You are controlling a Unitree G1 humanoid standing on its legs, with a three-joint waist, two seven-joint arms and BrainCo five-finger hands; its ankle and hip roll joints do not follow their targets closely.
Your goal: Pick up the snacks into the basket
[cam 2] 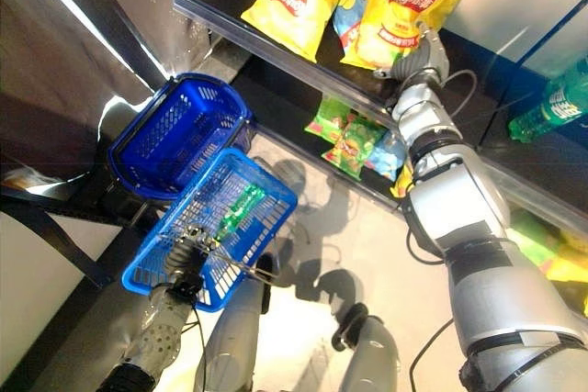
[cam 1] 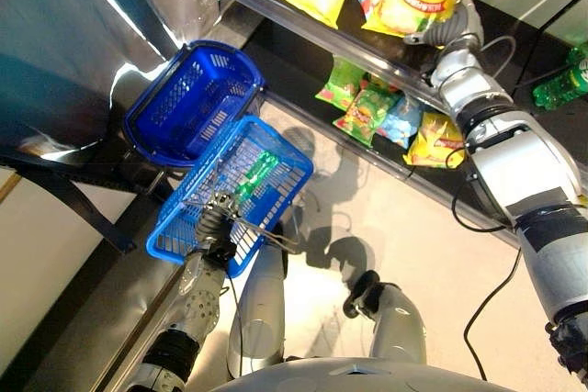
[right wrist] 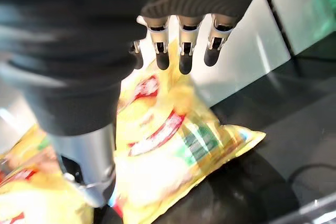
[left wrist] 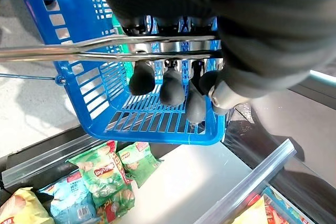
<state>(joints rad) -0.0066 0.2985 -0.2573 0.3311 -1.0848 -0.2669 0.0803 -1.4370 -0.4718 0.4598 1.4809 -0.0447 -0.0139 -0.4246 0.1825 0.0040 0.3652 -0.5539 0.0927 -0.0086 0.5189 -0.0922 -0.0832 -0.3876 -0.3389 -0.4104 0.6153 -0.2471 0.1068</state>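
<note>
Left hand: the left hand [left wrist: 173, 85] is curling its fingers round the metal handle [left wrist: 105, 51] of a blue basket [cam 1: 234, 195], carrying it beside a second blue basket [cam 1: 193, 98].
Basket contents: a green bottle [cam 1: 254, 174] is lying inside.
Right hand: the right hand [right wrist: 181, 43] is hovering over a yellow chip bag [right wrist: 173, 145] on the upper shelf [cam 1: 367, 43], fingers relaxed and apart, gripping nothing.
Lower shelf: green snack bags [cam 1: 363, 103] are lying there.

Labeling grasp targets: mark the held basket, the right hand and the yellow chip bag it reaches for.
held basket [cam 1: 289, 164], left eye view, far rim.
right hand [right wrist: 181, 43], right wrist view, a finger.
yellow chip bag [right wrist: 173, 150], right wrist view, bag face.
</note>
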